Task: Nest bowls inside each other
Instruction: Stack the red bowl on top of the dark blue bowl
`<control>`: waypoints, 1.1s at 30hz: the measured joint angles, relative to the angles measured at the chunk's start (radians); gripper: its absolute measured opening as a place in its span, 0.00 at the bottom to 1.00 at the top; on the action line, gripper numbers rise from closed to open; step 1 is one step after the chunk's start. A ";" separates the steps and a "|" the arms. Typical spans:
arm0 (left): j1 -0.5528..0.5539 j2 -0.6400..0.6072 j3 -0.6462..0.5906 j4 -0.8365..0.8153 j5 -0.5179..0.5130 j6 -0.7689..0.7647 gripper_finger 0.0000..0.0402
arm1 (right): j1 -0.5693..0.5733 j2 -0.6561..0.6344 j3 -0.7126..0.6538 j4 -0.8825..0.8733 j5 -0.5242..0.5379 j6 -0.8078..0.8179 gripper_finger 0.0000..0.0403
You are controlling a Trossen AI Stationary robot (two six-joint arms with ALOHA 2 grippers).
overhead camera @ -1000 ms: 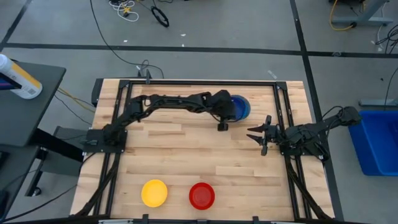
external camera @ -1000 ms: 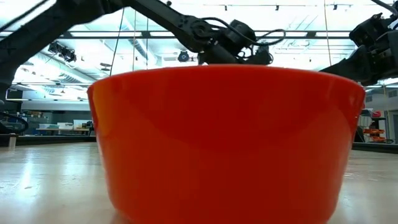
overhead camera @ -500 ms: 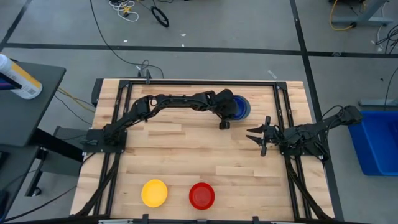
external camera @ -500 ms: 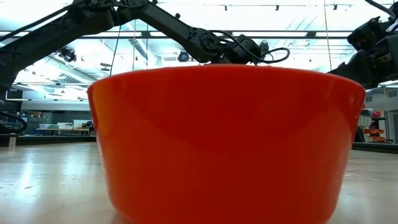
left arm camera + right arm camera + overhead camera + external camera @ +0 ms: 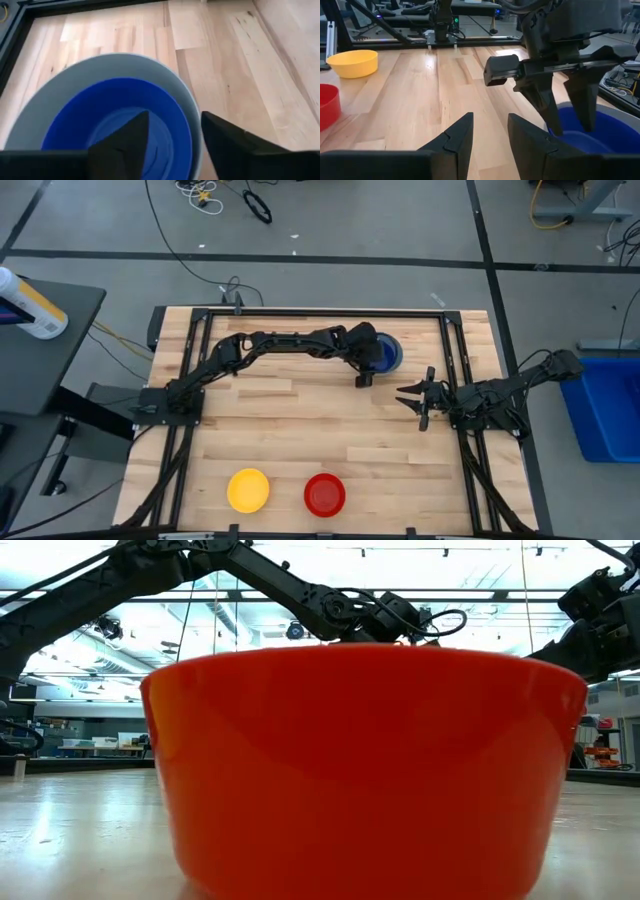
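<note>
A dark blue bowl [image 5: 100,115] sits nested inside a pale grey bowl [image 5: 75,80] at the table's far right centre [image 5: 392,352]. My left gripper [image 5: 175,137] hangs open over their rim. One finger [image 5: 125,142] stands inside the blue bowl and the other [image 5: 225,142] outside the grey one. The red bowl [image 5: 325,494] and the yellow bowl [image 5: 248,490] stand apart near the front edge. My right gripper [image 5: 408,395] waits open at the right, nothing between its fingers. My left gripper comes from above, slanting down, with the two bowls' rim [image 5: 192,125] in the gap between its fingers. I cannot tell whether either finger touches the rim. Both bowls rest on the table.
A dark metal frame [image 5: 320,313] runs around the wooden tabletop. The red bowl [image 5: 360,770] fills the low view and hides most of the table behind it. Bare wood [image 5: 300,430] lies between the nested bowls and the two front bowls.
My left gripper has shifted a little toward the table's right edge and sunk slightly over the blue bowl. The right arm has kept still.
</note>
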 joint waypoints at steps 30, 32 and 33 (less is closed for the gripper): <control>-0.568 -0.288 -0.050 -0.693 -0.302 -0.298 0.59 | 0.000 0.000 0.000 -0.001 -0.094 0.039 0.32; -0.584 -0.314 -0.134 -0.596 -0.315 -0.345 0.59 | 0.000 0.000 0.000 -0.002 -0.116 0.039 0.33; -0.592 -0.340 -0.195 -0.512 -0.317 -0.376 0.59 | 0.000 0.000 0.000 -0.002 -0.130 0.040 0.33</control>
